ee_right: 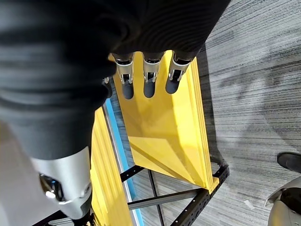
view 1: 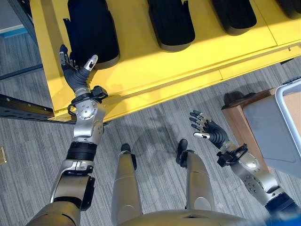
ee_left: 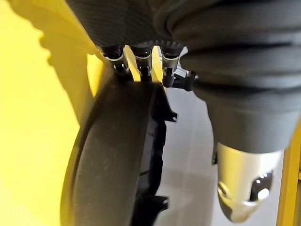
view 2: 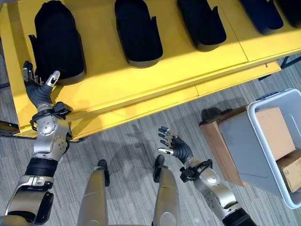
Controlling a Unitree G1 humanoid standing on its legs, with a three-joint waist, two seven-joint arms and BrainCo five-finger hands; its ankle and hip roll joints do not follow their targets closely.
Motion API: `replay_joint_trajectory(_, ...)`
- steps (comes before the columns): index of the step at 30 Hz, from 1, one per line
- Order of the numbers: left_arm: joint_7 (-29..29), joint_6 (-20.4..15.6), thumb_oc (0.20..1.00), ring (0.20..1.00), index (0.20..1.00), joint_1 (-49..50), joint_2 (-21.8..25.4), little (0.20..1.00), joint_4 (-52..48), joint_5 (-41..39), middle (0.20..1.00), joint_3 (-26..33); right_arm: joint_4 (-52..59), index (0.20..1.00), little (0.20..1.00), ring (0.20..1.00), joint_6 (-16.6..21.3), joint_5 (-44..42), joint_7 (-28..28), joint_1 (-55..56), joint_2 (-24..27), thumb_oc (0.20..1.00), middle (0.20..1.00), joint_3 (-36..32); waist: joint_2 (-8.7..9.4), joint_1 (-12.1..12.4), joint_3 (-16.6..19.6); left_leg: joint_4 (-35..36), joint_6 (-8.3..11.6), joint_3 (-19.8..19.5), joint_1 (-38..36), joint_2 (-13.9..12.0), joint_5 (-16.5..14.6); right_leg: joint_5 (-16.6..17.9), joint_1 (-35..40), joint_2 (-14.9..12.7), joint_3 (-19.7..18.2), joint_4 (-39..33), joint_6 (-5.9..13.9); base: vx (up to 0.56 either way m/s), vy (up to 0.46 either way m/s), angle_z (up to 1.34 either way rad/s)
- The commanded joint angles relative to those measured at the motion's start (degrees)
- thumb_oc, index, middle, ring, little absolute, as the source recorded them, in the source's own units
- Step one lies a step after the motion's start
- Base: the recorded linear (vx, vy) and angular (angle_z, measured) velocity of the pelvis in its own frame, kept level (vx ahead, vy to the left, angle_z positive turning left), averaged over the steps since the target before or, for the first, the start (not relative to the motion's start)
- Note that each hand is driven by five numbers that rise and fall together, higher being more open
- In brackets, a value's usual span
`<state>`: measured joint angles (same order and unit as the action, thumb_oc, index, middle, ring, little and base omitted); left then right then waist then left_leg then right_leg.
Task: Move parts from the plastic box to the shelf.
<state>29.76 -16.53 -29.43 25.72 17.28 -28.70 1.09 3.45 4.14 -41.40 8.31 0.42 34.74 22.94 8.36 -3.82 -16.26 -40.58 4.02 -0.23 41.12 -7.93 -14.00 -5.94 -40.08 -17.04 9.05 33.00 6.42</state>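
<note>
My plastic box runs off the right edge, so I can't see all that's in it, and the black parts on the yellow shelf are chopped at the top. Left hand fingertips overlap the nearest part; can't tell if they touch.

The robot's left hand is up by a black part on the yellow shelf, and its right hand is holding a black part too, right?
Not quite. The left hand is indeed by a black part on the yellow shelf, but the right hand holds nothing. Its fingers are straight and open over the floor, as the right eye view and right wrist view show.
</note>
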Motion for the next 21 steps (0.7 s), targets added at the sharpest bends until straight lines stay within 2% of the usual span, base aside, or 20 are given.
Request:
replay_joint_trajectory(1, -1.49, -1.77, 1.000, 1.000, 1.000, 0.35, 1.14, 1.000, 1.09, -0.68, 1.000, -0.96, 4.91, 1.000, 1.000, 1.000, 2.81, -1.31, 0.14, 2.01, 3.33, 1.000, 1.000, -1.69, -0.51, 0.48, 1.99, 1.30, -2.94, -0.35, 0.81, 2.13, 1.61, -2.13, 1.04, 0.32, -0.43, 3.96, -0.45, 0.00, 0.000, 0.00)
replay_joint_trajectory(21, -3.84, -0.40, 1.000, 1.000, 1.000, 0.11, -0.02, 1.000, 1.34, 1.28, 1.000, -4.89, 4.57, 1.000, 1.000, 1.000, 2.93, -1.45, -0.21, 1.38, 3.39, 1.000, 1.000, -1.83, -0.75, -0.03, 2.27, 1.74, -2.90, 0.00, 0.39, 1.95, 1.99, -1.92, 0.88, 0.42, -0.90, 3.90, -0.42, 0.00, 0.000, 0.00)
